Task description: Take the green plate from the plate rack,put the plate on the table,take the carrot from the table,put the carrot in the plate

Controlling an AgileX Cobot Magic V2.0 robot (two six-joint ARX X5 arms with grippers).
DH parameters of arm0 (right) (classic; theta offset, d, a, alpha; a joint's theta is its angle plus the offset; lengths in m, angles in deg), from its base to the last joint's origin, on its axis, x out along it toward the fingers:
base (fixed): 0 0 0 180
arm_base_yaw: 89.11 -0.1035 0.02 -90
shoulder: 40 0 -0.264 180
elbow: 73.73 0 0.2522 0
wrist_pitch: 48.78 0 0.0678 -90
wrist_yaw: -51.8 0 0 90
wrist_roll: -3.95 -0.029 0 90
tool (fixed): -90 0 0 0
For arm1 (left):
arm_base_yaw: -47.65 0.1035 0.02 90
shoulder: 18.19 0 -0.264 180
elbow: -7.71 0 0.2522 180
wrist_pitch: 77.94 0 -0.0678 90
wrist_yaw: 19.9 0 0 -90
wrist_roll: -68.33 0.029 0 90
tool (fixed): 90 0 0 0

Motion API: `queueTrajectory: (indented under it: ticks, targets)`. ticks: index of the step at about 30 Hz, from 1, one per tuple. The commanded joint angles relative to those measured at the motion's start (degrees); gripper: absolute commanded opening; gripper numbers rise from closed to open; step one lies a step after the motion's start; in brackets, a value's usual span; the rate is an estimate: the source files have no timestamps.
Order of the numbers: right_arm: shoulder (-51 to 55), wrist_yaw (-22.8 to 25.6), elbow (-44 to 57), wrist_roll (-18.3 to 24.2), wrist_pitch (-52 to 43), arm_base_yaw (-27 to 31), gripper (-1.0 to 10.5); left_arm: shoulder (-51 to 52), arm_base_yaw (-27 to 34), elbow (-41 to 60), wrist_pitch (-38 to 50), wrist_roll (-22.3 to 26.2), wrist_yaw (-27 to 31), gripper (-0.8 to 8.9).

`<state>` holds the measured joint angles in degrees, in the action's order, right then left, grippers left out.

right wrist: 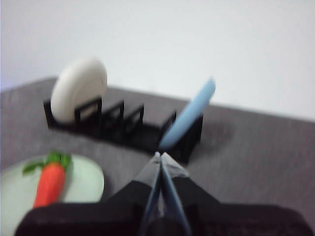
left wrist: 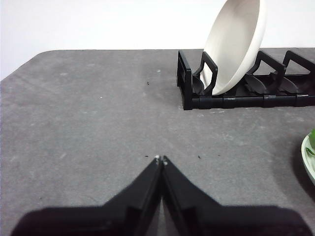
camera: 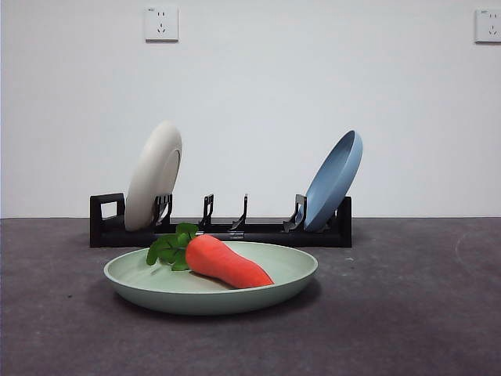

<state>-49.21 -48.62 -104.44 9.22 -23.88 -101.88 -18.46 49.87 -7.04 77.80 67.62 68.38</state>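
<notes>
Nearest to us in the front view, the green plate (camera: 141,283) sits flat on the dark grey surface (camera: 407,313), and the carrot (camera: 227,262) lies inside it, resting on the plate's floor. Its long axis runs across the plate, leafy thick end toward the cream-white plate's side, tapered tip toward the blue plate's side. We judge the placing done; nothing is left for either arm to fetch.

Neither tool appears in the front view. The right tool (right wrist: 160,156) hangs clenched and empty, with the carrot and plate lying off to its side and closer to it than to the other arm. The left tool (left wrist: 161,159) is likewise pinched together over bare surface, only the plate's edge showing.

Behind the plate stands the plate rack (camera: 223,229), with the cream-white plate (camera: 153,176) leaning at its handle end and the blue plate (camera: 335,180) at the other, middle slots vacant.
</notes>
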Motion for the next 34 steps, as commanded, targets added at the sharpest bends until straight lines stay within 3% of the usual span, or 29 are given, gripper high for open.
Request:
queueTrajectory:
  ticks: [1, 11, 34]
  targets:
    - [2.7, -0.1, 4.0, -0.8, -0.8, 0.0, 0.0, 0.2, 0.2, 0.8, 0.3, -0.4, 0.1, -0.03]
    - [9.2, -0.1, 13.7, -5.4, -0.9, 0.0, 0.0, 0.2, 0.2, 0.8, 0.3, -0.4, 0.1, -0.03]
    - [9.1, 0.1, 16.5, -5.8, -1.2, 0.0, 0.0, 0.2, 0.2, 0.8, 0.3, -0.4, 0.1, -0.03]
